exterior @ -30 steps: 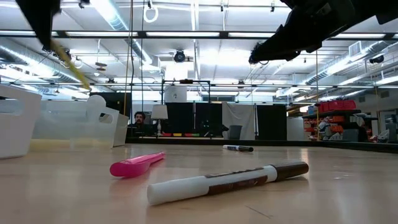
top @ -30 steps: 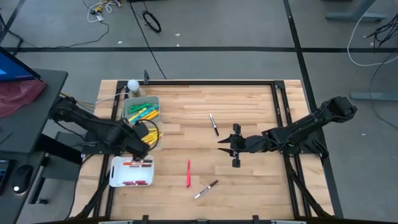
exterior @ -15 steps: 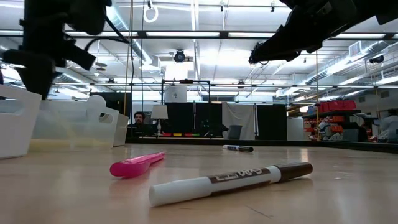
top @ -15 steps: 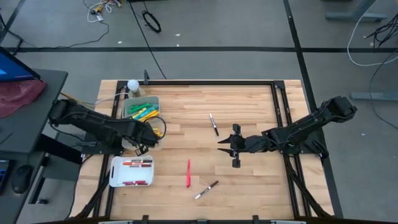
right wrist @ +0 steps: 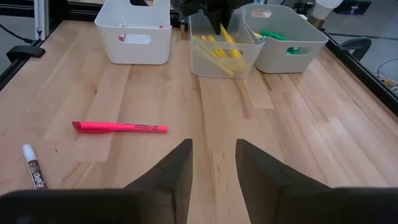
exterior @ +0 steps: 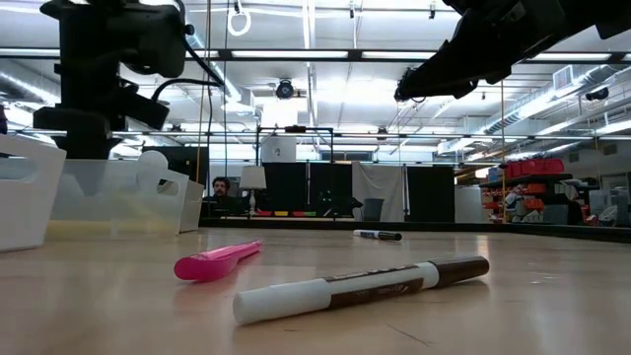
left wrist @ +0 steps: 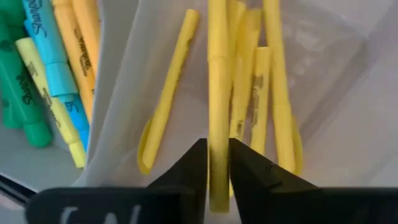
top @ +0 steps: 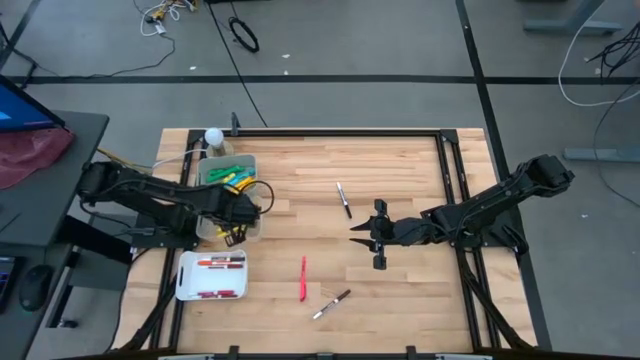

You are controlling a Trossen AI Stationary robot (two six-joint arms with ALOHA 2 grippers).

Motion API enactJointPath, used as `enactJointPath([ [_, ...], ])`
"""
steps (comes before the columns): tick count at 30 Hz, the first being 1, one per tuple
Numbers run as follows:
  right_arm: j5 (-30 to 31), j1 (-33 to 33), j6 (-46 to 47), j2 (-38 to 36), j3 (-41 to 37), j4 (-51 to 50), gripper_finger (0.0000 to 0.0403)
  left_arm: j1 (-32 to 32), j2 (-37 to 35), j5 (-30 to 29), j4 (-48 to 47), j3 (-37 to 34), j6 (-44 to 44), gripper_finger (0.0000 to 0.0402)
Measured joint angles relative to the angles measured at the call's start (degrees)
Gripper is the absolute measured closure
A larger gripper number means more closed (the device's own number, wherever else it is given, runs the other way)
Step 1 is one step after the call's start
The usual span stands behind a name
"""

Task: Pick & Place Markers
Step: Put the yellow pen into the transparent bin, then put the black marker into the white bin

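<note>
Left pincer (left wrist: 217, 163) narrowly gripping slim yellow marker (left wrist: 218, 93), inside translucent plastic bin (right wrist: 205, 59).

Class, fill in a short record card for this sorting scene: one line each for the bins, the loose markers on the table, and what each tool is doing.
bins: white bin with red markers; clear bin with yellow markers; grey bin with green, blue and yellow ones
loose markers: pink highlighter; brown-capped white marker; black-tipped marker
left tool: over the clear bin, fingers either side of a yellow marker
right tool: open, hovering mid-table, holding nothing
</note>
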Motion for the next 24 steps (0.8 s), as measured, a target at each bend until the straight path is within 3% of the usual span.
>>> enactJointPath([
  [10,0.0,0.0,0.0,0.0,0.0,0.0,0.028,2.4,0.0,0.0,-6.4,2.8,0.0,0.0226],
  [18,0.0,0.0,0.1,0.0,0.0,0.1,0.028,2.5,0.0,0.6,-16.0,15.8,-2.9,0.0178],
  [21,0.0,0.0,0.1,0.0,0.0,0.1,0.028,0.5,0.0,-1.2,-10.9,20.5,-4.5,0.0178],
  [24,0.0,0.0,-0.2,0.0,0.0,0.1,0.028,-3.0,0.0,-3.9,1.4,21.8,-1.5,0.0184],
])
